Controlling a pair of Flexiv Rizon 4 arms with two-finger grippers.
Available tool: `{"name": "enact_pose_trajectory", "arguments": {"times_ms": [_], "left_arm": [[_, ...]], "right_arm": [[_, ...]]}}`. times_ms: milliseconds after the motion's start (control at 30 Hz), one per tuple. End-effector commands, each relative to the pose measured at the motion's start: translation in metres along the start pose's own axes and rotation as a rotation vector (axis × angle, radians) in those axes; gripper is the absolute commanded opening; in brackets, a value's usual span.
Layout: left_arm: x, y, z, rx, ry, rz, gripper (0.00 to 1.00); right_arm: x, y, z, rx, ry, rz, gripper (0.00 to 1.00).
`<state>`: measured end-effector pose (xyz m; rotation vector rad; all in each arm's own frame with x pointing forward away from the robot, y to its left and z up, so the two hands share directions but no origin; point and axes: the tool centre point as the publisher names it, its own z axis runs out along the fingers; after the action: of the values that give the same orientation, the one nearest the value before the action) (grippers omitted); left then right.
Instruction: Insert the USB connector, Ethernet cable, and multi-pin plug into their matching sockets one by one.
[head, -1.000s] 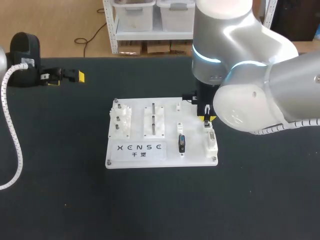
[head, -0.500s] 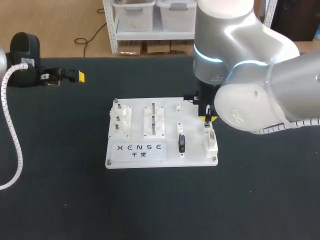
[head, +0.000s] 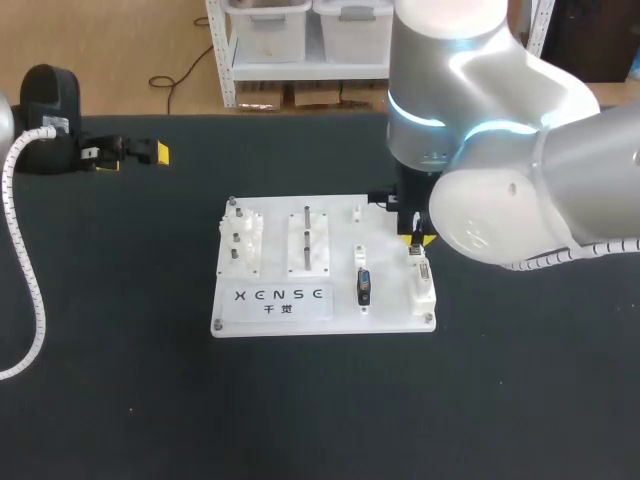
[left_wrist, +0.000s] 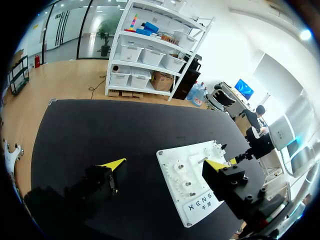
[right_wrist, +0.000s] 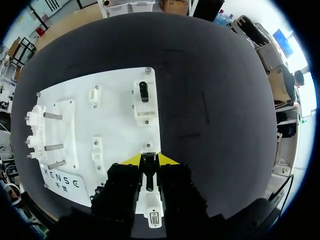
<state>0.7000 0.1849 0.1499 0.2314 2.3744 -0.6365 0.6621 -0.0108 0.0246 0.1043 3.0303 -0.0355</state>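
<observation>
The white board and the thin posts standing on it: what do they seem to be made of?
White board: probably plastic, matte; it is evenly white with no glare. Thin posts: likely metal; they are grey with a faint sheen, though too small to be sure.

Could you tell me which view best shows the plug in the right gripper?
Right wrist view: the black plug sits between the right gripper's fingers. In the head view the arm hides most of it; the left wrist view shows it too small.
</observation>
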Motion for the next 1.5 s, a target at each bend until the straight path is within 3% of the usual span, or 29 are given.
{"name": "enact_pose_trajectory", "arguments": {"times_ms": [33,900,1500], "left_arm": [[0.000,0.000,0.000,0.000,0.000,0.000,1.00],[0.000,0.000,0.000,0.000,0.000,0.000,1.00],[0.000,0.000,0.000,0.000,0.000,0.000,1.00]], "right_arm": [[0.004,-0.003,0.005,0.003,-0.003,0.005,0.00],[0.002,-0.003,0.002,-0.014,-0.043,-0.009,0.00],[0.000,-0.009,0.018,0.014,0.028,0.041,0.00]]}}
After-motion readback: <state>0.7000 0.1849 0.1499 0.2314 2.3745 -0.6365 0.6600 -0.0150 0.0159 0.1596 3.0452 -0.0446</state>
